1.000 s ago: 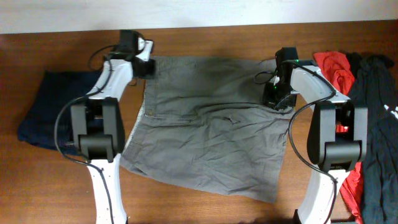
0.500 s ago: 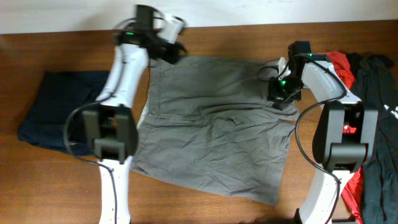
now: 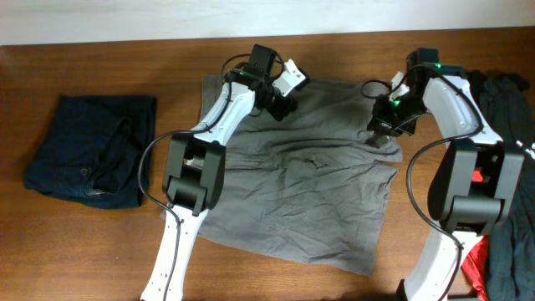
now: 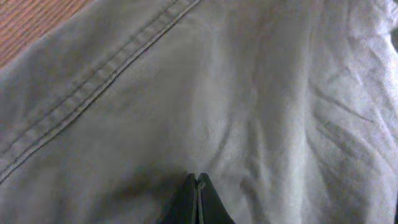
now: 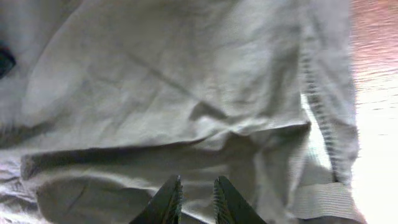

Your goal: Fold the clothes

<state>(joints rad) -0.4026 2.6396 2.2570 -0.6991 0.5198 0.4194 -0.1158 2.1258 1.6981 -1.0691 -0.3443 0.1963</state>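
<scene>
We see the clothes (image 3: 309,184) spread wrinkled across the middle of the tabletop (image 3: 100,242). Near their far edge, the left gripper (image 4: 196,180) has its jaws pressed together against the fabric. The right gripper (image 5: 197,186) sits at their right edge, its jaws narrowly apart and not pinching the cloth.

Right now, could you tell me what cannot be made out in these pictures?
Left gripper: shut; the left wrist view's bottom edge hides whether it pinches the shorts.
Right gripper: the right wrist view's bottom edge cuts off its narrow gap.
Shorts' left edge: overhead, the left arm covers part.
Black garment: overhead, the right edge cuts it off.
</scene>
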